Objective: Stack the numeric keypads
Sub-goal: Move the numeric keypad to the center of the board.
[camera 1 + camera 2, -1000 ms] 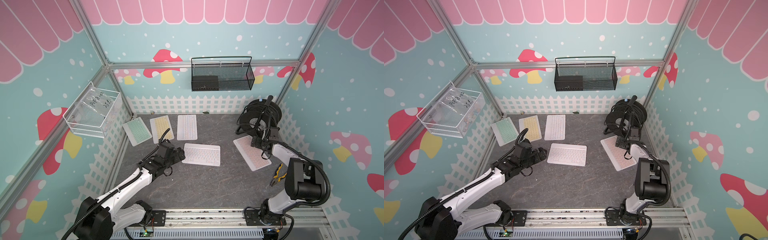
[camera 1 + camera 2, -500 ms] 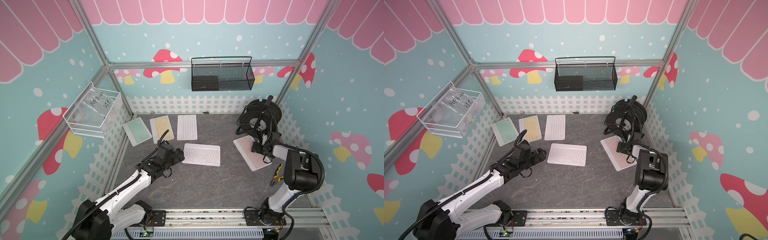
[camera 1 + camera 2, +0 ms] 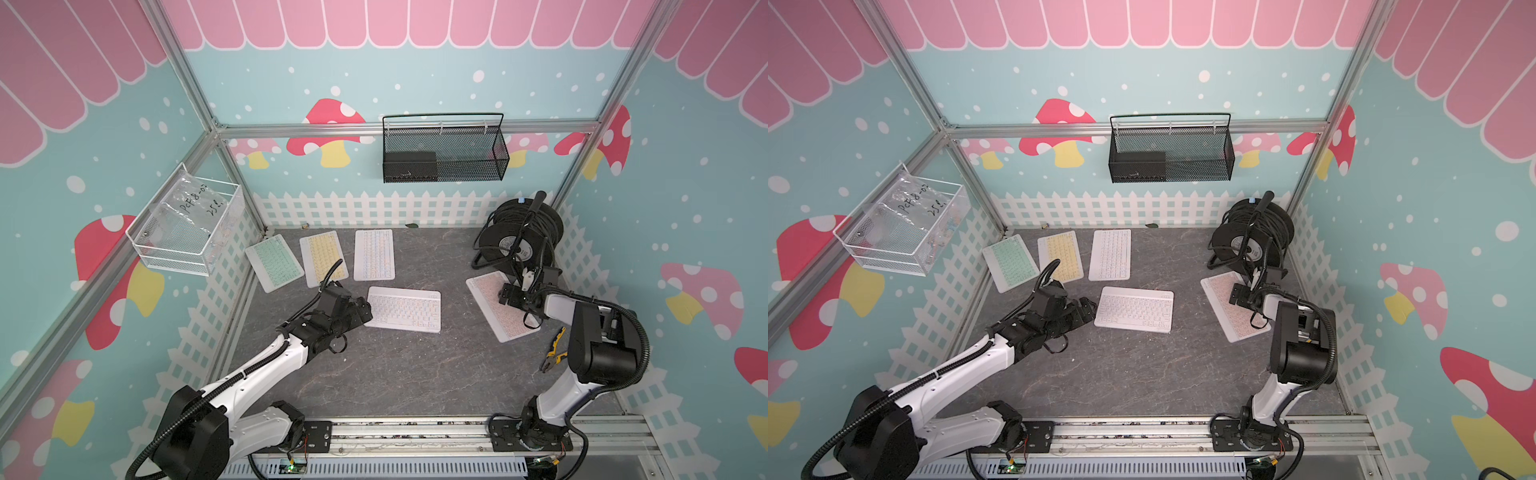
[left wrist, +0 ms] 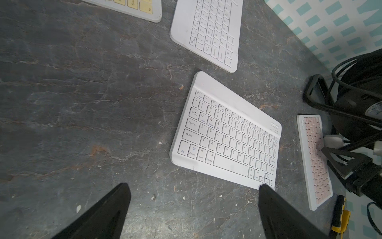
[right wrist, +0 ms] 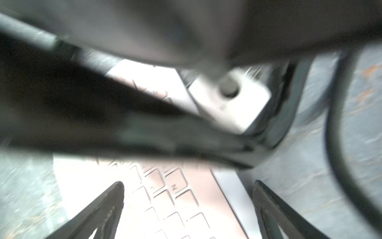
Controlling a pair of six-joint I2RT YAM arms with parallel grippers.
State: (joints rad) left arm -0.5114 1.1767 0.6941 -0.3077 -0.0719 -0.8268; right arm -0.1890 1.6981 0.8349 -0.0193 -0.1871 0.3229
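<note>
Your left end effector (image 3: 366, 309) stands wide at the nine o'clock edge of the centre keypad (image 3: 405, 308). Your right end effector (image 3: 508, 296), also wide, hangs over the pink keypad (image 3: 498, 322), at three o'clock on the worktop (image 3: 395, 365).

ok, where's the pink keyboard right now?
The pink keyboard lies at the table's right side in both top views, beside the black cable reel, under the open right hand.

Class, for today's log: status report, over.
Left gripper open beside white keypad. Right gripper open over pink keypad. Cable reel close behind it.
</note>
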